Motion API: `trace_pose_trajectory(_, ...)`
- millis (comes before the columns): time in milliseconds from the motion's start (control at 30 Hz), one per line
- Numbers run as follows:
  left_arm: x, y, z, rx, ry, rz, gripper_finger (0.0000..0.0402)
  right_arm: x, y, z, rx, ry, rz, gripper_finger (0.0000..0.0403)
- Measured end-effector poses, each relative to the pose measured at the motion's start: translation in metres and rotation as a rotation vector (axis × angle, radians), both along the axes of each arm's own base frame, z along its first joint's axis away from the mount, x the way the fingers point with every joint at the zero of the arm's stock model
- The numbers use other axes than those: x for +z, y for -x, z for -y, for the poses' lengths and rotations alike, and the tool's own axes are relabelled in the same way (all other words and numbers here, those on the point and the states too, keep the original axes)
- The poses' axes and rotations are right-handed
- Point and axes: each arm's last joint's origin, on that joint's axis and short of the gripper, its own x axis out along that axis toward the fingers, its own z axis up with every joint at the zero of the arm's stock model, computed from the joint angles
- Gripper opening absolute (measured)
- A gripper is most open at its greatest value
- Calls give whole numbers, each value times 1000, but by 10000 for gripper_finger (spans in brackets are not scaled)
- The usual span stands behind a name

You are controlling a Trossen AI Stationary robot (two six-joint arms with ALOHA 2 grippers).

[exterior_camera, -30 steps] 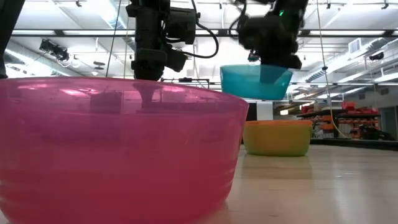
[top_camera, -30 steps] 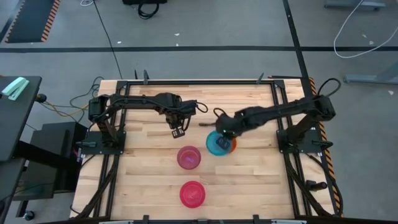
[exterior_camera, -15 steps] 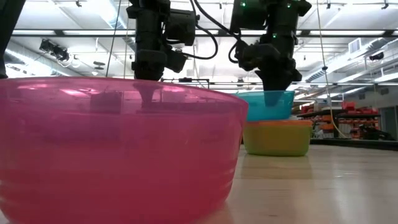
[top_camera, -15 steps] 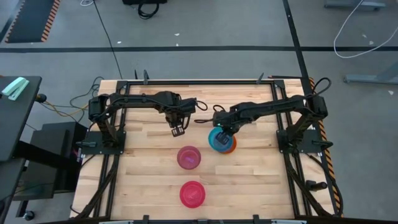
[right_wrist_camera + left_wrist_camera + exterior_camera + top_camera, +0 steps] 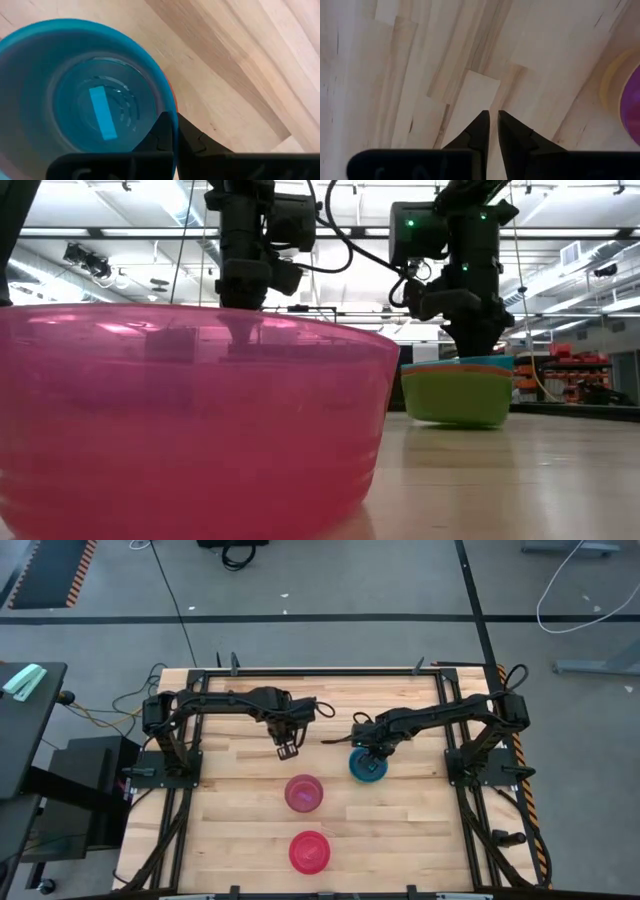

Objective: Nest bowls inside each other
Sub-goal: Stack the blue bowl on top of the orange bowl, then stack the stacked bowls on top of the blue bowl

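At the right-centre of the table point(image 5: 240, 840), the right gripper point(image 5: 373, 753) pinches the rim of the teal bowl point(image 5: 366, 766), one finger inside the wall and one outside. That bowl sits low inside an orange and a green bowl point(image 5: 458, 397), only thin rims showing in the low view. The left gripper point(image 5: 287, 751) hangs over bare wood, fingers pressed nearly together and holding nothing. The purple bowl point(image 5: 304, 793) lies nearer it, toward the front, the pink-red bowl point(image 5: 309, 852) farther forward still. All are smooth, round, translucent plastic.
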Motion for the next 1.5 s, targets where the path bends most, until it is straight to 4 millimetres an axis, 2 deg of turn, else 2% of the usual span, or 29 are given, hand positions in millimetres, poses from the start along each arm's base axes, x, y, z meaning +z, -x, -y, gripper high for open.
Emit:
trace_pose_trajectory(533, 0, -2, 0, -8, -4, 21, 40, 10, -9, -1, -8, -24, 36, 78)
trace_pose_trajectory(1033, 0, -3, -1, -16, -7, 27, 26, 19, -4, 0, -9, -6, -12, 87)
trace_pose_trajectory(1267, 1, -4, -1, -19, -10, 41, 35, 41, 4, -3, -16, 11, 60, 87)
trace_pose_trajectory(1500, 1, -5, 5, -20, 7, 45, 30, 71, 21, -27, 23, 83, 180, 87)
